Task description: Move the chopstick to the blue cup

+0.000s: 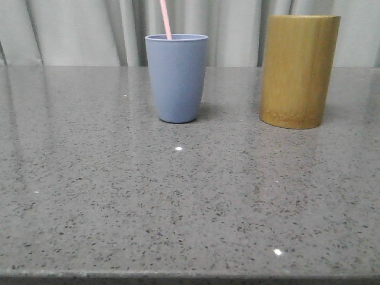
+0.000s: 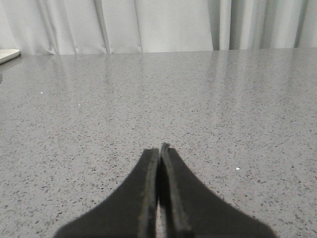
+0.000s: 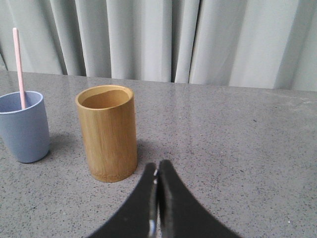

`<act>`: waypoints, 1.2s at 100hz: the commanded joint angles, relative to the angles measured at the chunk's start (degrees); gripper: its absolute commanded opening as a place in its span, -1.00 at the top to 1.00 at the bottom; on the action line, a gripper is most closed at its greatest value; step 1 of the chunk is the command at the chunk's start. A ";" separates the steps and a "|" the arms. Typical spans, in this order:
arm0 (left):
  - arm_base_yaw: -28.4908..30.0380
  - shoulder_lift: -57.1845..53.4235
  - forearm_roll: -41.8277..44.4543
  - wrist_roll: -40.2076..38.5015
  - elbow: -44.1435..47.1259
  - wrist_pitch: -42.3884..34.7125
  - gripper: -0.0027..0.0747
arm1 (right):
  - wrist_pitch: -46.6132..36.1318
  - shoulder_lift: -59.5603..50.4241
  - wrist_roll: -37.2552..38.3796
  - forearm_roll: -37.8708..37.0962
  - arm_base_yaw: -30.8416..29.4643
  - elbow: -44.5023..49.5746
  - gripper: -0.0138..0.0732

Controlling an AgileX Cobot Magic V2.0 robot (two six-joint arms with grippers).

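The blue cup point(image 1: 177, 77) stands upright on the grey table, left of the bamboo cylinder point(image 1: 298, 70). A pale pink chopstick point(image 1: 165, 19) stands in the blue cup and leans out over its rim. In the right wrist view the blue cup point(image 3: 24, 126) with the chopstick point(image 3: 19, 67) is beyond the bamboo cylinder point(image 3: 107, 131), whose inside looks empty. My right gripper point(image 3: 157, 171) is shut and empty, just short of the cylinder. My left gripper point(image 2: 159, 151) is shut and empty over bare table. Neither gripper shows in the front view.
A grey speckled stone table point(image 1: 190, 202) runs to a pale curtain point(image 1: 89, 29) at the back. A white object's corner point(image 2: 7, 55) shows at the table's far edge in the left wrist view.
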 commanded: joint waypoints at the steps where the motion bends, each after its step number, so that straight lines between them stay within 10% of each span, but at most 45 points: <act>1: 0.03 -1.99 -0.62 -0.07 0.53 -4.37 0.98 | -4.74 0.75 -0.34 -0.69 -0.38 -1.37 0.82; 76: 0.03 -1.99 -0.62 -0.07 0.53 -4.37 0.98 | -6.32 0.75 -0.34 -0.75 -0.52 0.13 0.82; 120: 0.03 -1.99 -0.62 -0.07 0.53 -4.37 0.98 | -31.80 0.40 -0.34 -0.65 -8.61 17.39 0.82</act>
